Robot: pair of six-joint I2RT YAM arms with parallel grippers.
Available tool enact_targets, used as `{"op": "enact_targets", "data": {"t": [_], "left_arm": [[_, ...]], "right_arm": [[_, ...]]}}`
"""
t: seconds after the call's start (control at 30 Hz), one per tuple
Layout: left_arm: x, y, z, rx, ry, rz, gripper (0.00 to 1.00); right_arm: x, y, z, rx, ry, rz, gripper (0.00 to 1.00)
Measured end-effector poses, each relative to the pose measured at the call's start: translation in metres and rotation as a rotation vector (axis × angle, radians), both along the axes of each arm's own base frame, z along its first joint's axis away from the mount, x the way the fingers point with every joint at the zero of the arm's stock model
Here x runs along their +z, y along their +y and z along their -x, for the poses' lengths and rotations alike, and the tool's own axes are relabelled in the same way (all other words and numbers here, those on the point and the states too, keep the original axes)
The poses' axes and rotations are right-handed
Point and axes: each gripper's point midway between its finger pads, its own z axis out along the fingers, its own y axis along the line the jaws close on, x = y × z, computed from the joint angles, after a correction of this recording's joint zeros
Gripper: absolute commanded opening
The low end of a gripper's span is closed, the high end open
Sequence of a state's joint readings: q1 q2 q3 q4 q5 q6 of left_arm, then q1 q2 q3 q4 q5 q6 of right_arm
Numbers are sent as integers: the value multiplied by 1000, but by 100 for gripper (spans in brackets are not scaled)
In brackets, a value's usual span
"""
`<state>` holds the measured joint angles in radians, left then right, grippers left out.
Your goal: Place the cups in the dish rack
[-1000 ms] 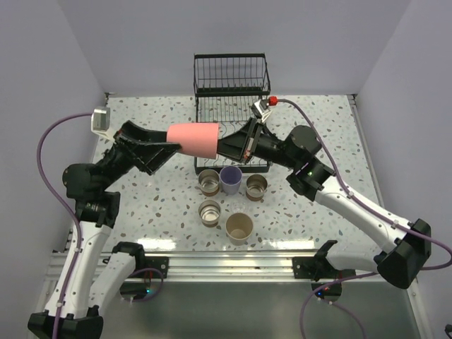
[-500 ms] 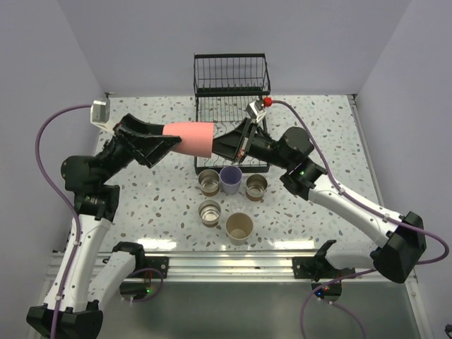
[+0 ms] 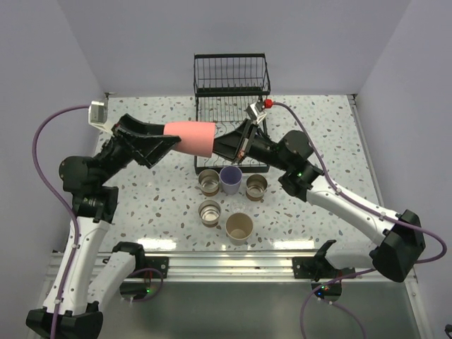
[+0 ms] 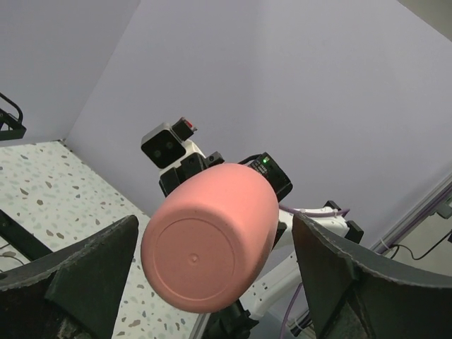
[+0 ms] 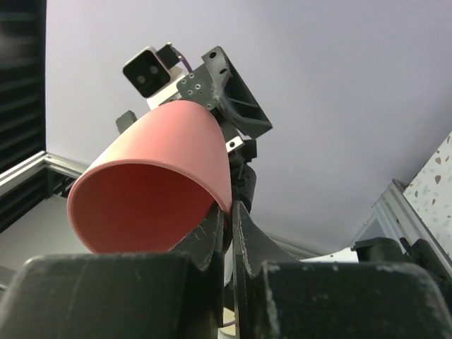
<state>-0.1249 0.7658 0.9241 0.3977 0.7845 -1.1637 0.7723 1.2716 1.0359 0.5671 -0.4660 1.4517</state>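
Coral-pink cup (image 3: 191,138) is in the air, lying on its side at about 11 o'clock from the cluster of cups on the table (image 3: 155,205). It is mostly left of the dish rack (image 3: 232,74), with its mouth end over the tray's left edge.

Right gripper (image 5: 226,212): jaws pinched tight on the cup's rim wall, one finger inside the mouth and one outside. It appears to carry the whole cup.

Left gripper (image 4: 219,233): jaws spread wide to either side of the cup's base. The left wrist view shows a gap on both sides, so no grip there.

On the table, at 6 o'clock from the rack:
- lavender cup (image 3: 230,179) between two brown ones
- three brown cups (image 3: 208,182) (image 3: 256,186) (image 3: 210,212)
- beige cup (image 3: 239,227) nearest the arm bases

All five stand mouth up. I can't pick out a clear cup.

Rack: no cup visible in the upright basket. The arms hide part of the tray, so I can't be sure about that part.

Judgement: early in the task. Nothing is visibly loaded, the pink cup looks mid-handover, and five cups remain to be placed.
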Motion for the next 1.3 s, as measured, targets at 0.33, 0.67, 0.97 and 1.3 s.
{"op": "enact_targets", "data": {"t": [0.33,0.67,0.97,1.3], "left_arm": [[-2,0,-8,8,18,6,77],[-2,0,-7,8,19,6,86],[-2,0,-8,11,16,8,62],[-13,-3,-20,0,56,-11,0]], "right_arm": [[-13,1,-1,0,26,18,0],[1,0,-2,2,15,-47,0],[-7,4,-8,-4,33,-44,0],[-27,5,-14,-32,53,26,22]]}}
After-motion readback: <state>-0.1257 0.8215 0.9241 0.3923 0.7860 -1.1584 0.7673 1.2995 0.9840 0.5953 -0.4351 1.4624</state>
